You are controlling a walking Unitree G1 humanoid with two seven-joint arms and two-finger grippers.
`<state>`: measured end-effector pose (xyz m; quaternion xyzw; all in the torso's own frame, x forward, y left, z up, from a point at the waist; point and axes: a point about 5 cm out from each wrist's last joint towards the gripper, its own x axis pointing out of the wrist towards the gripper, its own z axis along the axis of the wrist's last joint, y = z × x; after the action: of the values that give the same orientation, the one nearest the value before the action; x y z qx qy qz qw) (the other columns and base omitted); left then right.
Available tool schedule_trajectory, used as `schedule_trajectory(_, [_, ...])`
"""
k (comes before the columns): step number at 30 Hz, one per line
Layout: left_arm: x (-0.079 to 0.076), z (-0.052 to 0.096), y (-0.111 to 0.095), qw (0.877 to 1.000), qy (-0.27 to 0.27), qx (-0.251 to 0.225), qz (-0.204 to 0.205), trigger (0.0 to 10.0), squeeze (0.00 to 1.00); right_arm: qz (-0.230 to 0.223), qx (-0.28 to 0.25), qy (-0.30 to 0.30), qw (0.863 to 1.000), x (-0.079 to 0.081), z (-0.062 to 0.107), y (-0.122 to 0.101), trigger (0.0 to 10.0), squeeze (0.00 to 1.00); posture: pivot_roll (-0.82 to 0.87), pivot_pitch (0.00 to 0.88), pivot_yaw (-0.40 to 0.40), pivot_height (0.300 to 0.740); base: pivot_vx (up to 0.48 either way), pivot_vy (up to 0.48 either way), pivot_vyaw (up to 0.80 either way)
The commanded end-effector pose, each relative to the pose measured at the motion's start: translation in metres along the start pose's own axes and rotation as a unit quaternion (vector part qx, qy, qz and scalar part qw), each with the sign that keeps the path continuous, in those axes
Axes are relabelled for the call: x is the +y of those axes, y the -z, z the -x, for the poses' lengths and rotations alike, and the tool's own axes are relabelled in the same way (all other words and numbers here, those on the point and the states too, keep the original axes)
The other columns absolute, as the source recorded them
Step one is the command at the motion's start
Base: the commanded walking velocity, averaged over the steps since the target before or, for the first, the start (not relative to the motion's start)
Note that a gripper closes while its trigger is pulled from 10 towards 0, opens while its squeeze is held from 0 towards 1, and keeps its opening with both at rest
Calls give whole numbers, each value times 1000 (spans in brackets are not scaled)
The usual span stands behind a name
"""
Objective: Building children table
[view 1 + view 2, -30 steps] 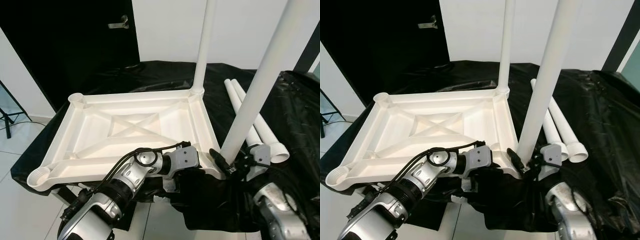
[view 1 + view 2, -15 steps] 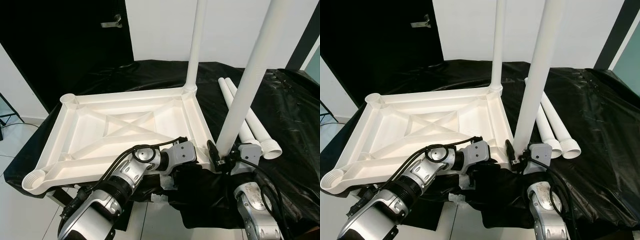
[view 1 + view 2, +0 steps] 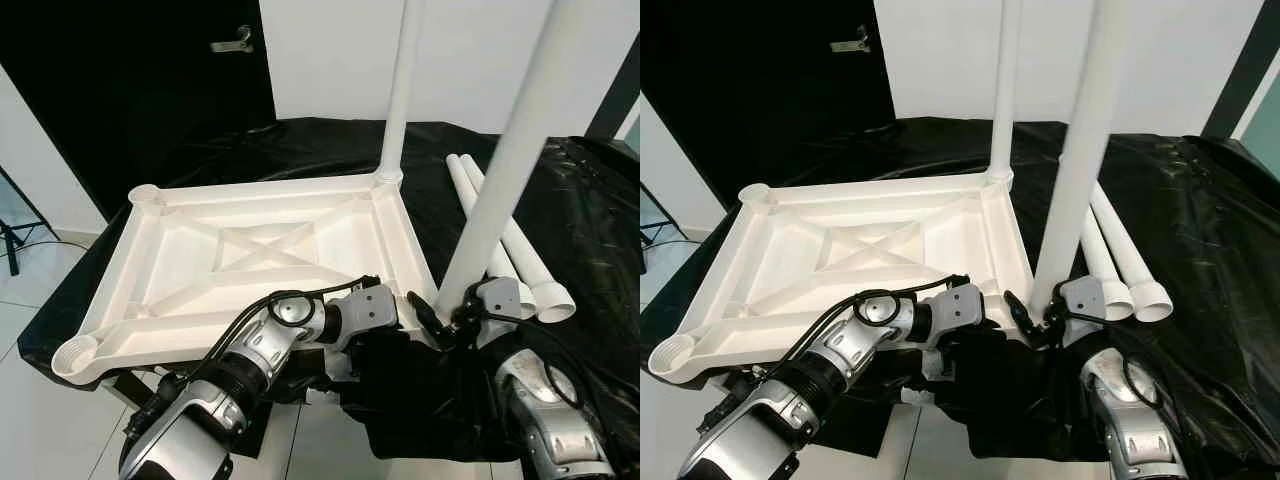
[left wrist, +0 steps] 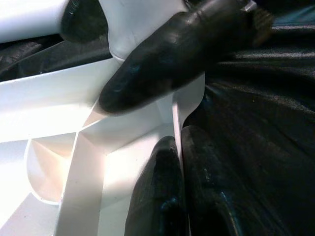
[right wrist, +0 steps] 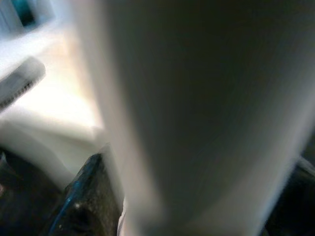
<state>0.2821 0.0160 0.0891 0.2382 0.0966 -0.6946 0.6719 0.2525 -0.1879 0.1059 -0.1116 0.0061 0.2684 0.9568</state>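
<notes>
- Black plastic sheet covers the work surface; white wall and a dark door behind, tiled floor at the near left.
- right gripper at the near right corner of the white tabletop, its fingers closed around the bottom of the held leg, a white tube standing close to upright, leaning a bit right.
- Right wrist view is blurred, mostly the tube itself, so seating in the socket can't be confirmed; the tube's lower end is hidden behind the gripper.
- left gripper at the near edge of the tabletop, just left of that corner, pinching the rim wall between its fingers, one inside, the others outside against the sheet. Looks like it is steadying the panel.
- Tabletop lies upside down, ribs and X-brace up, tilted slightly, round sockets at the corners.
- Done: far leg stands upright in the far right corner socket.
- In hand: second leg at the near right corner, judged being set or pressed in.
- Left: far left socket and near left socket both open.
- Two spare legs lie side by side on the sheet to the right of the tabletop, flared ends toward the near side.
- Roughly a quarter to half done by my read; flipping the thing upright comes after all four are in.
</notes>
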Motion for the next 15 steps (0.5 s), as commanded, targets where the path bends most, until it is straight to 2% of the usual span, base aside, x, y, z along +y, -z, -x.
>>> schedule_trajectory(1, [-41, -6, 48, 989, 101, 70, 79, 10000, 0, -7, 12, -23, 1000, -7, 2, 2, 10000, 0, 143, 0, -2, 740, 0, 0, 0])
schedule_trajectory(2, [-41, -6, 48, 989, 101, 70, 79, 10000, 0, -7, 12, -23, 1000, -7, 2, 2, 10000, 0, 143, 0, -2, 740, 0, 0, 0])
schedule_trajectory(3, [-40, -6, 47, 989, 101, 70, 79, 10000, 0, -3, 29, -56, 998, -14, 7, 0, 10000, 0, 147, 0, -5, 740, 0, 0, 0])
schedule_trajectory(7, [-40, -6, 47, 989, 100, 70, 79, 10000, 0, -5, 35, -67, 997, -16, 9, 0, 10000, 0, 148, 0, -5, 740, 0, 0, 0])
schedule_trajectory(8, [-40, -6, 47, 989, 99, 70, 79, 10000, 0, -4, 41, -77, 996, -18, 12, 0, 8549, 0, 149, 0, -7, 740, 0, 0, 0])
schedule_trajectory(9, [-40, -6, 47, 989, 99, 70, 79, 10000, 0, -4, 41, -77, 996, -18, 12, 0, 8549, 0, 149, 0, -7, 740, 0, 0, 0])
schedule_trajectory(10, [-41, -6, 47, 989, 99, 69, 80, 10000, 0, 0, 42, -80, 996, -20, 13, 0, 0, 0, 150, 0, -8, 740, 0, 0, 0])
schedule_trajectory(15, [-42, -5, 48, 989, 99, 69, 81, 10000, 0, 4, 35, -93, 995, -22, 17, -3, 0, 0, 150, 0, -8, 740, 0, 0, 0])
